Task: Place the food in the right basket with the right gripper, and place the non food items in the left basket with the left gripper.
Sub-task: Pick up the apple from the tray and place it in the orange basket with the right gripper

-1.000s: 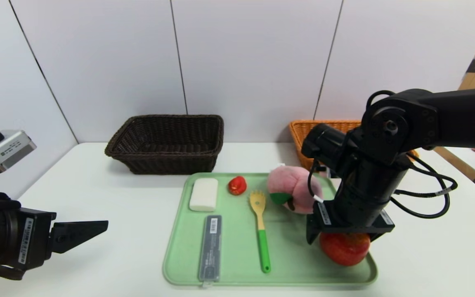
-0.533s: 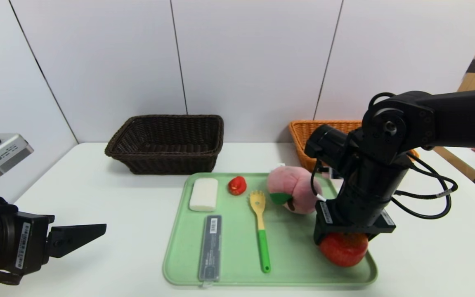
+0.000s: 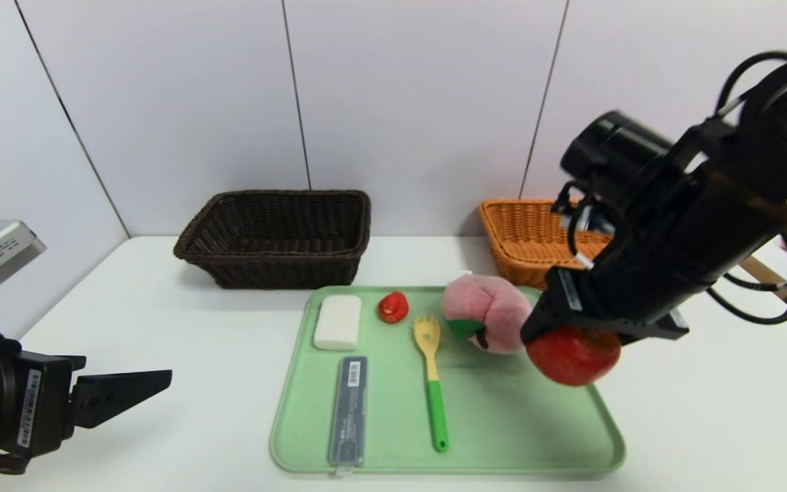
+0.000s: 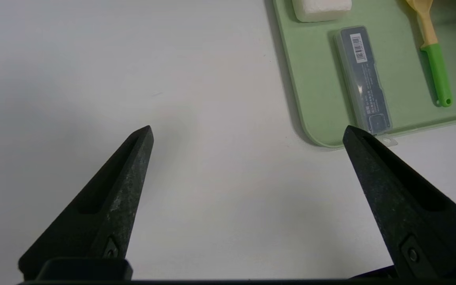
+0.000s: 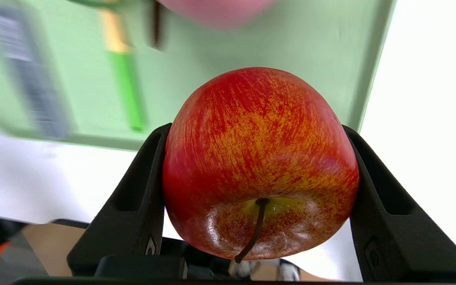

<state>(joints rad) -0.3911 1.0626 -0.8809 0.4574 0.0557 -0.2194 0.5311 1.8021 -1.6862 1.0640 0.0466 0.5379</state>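
Note:
My right gripper (image 3: 571, 345) is shut on the red-yellow apple (image 3: 573, 355) and holds it in the air above the right end of the green tray (image 3: 502, 437); the jaws clamp both sides of the apple (image 5: 259, 158). The pink plush peach (image 3: 485, 311), small red strawberry-like fruit (image 3: 393, 307), white block (image 3: 337, 321), grey case (image 3: 349, 410) and yellow fork with green handle (image 3: 432, 379) lie on the tray. The orange-tan right basket (image 3: 526, 236) stands behind the arm, the dark brown left basket (image 3: 277, 236) at the back. My left gripper (image 4: 247, 134) is open over bare table at the left.
The white table (image 3: 161, 321) carries the tray in front and both baskets by the back wall. The left wrist view shows the tray's near-left corner (image 4: 315, 134) with the grey case (image 4: 364, 79) and the fork handle (image 4: 437, 75).
My right gripper has lifted the apple off the tray and raised the arm almost straight up. The left arm has drifted slightly back and left.

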